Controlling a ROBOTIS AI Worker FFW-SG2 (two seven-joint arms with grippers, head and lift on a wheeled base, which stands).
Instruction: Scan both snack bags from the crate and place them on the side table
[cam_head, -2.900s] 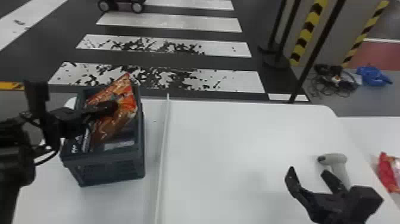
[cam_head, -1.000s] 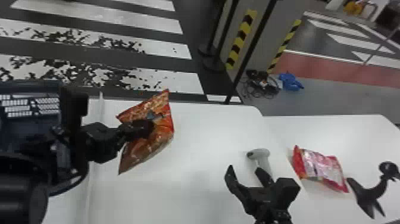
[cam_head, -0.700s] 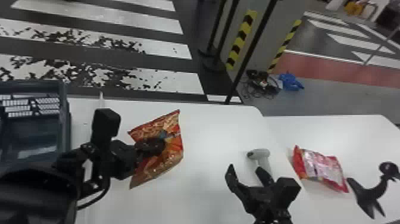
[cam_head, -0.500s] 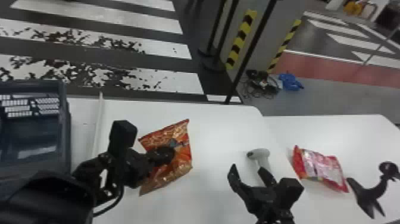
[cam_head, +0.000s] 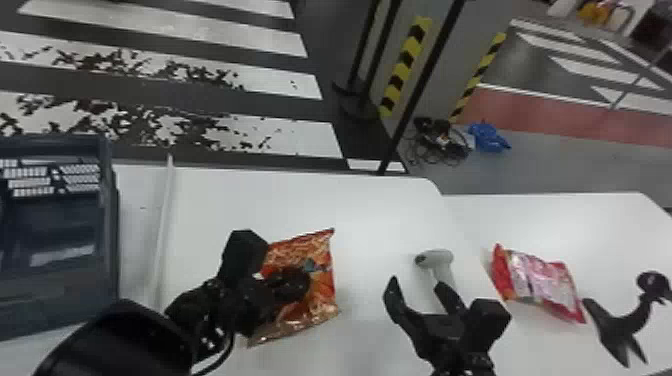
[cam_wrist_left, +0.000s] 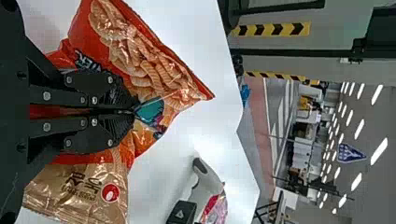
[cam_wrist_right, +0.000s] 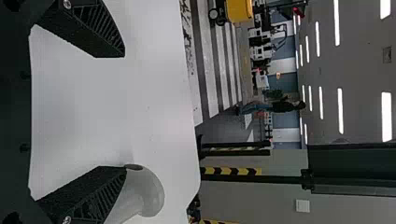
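Holding glossy orange pillow-shaped snack bag (cam_head: 321, 285), head view's lower centre | flat black left fingers (cam_wrist_left: 91, 84) clamped mid-bag; black right fingers (cam_wrist_right: 93, 35) apart | probably light, slippery, crushable; safest hold: flat edge (cam_wrist_left: 172, 55)

- White worktable (cam_head: 215, 200): near, centre.
- Pale narrow strip (cam_head: 162, 235): on worktable, left side, running near to far.
- Black object (cam_head: 617, 327), round head, thin neck, splayed base: near right.
- Black cables (cam_head: 440, 142): tangled on floor, beyond worktable, right.
- Blue item (cam_head: 487, 137): on floor, just right of cables; identity unclear.
- Black pole (cam_head: 422, 85): far side of worktable, appears tilted.
- Yellow-black striped band (cam_head: 407, 65): on grey panel, far.
- White floor stripes (cam_head: 200, 30), worn patches: far left.
- Red floor area (cam_head: 550, 117): far right.
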